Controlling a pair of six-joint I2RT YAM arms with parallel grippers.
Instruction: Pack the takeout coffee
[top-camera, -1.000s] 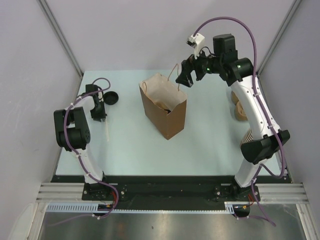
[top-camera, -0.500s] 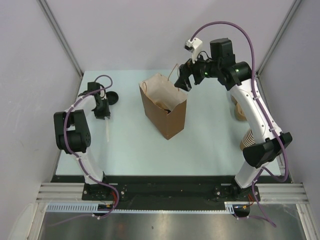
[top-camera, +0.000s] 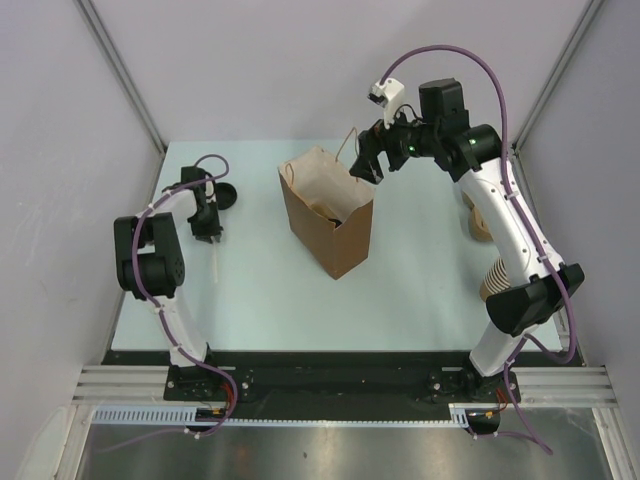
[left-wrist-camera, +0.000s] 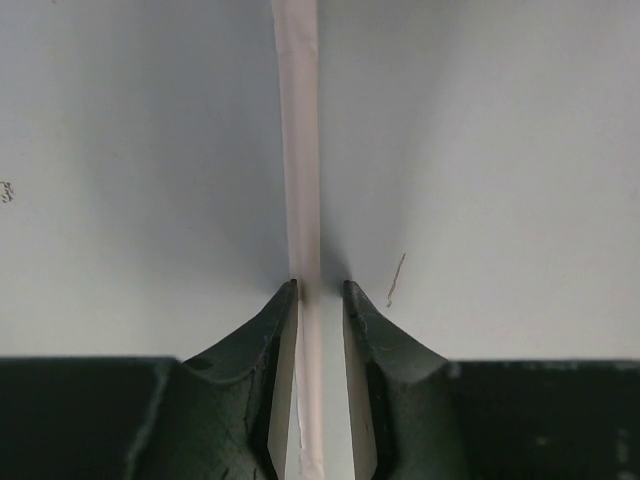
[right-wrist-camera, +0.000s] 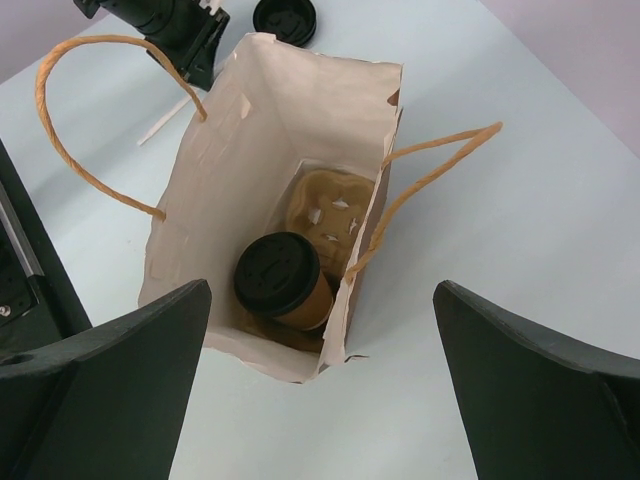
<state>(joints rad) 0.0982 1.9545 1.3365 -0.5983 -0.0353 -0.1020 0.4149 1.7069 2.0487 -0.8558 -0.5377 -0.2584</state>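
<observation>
The takeout coffee (right-wrist-camera: 280, 275), a brown paper cup with a black lid, stands inside the open brown paper bag (right-wrist-camera: 230, 180) (top-camera: 335, 245), next to a pulp carrier (right-wrist-camera: 330, 205). My right gripper (right-wrist-camera: 322, 290) (top-camera: 365, 160) hovers above the bag's mouth, open wide and holding nothing. My left gripper (left-wrist-camera: 320, 290) (top-camera: 205, 232) is low on the table at the far left. Its fingers straddle the end of a white wrapped straw (left-wrist-camera: 298, 150) (top-camera: 215, 262). The straw lies against the left finger, and a gap shows on its other side.
A loose black lid (top-camera: 222, 195) (right-wrist-camera: 285, 18) lies just beyond the left gripper. A stack of paper cups (top-camera: 492, 275) and brown carriers (top-camera: 480, 220) sit by the right arm. The bag's twine handles (right-wrist-camera: 70, 130) stick out on both sides.
The right gripper has barely moved above the bag's far edge. The left gripper has edged right, over the straw's end.
</observation>
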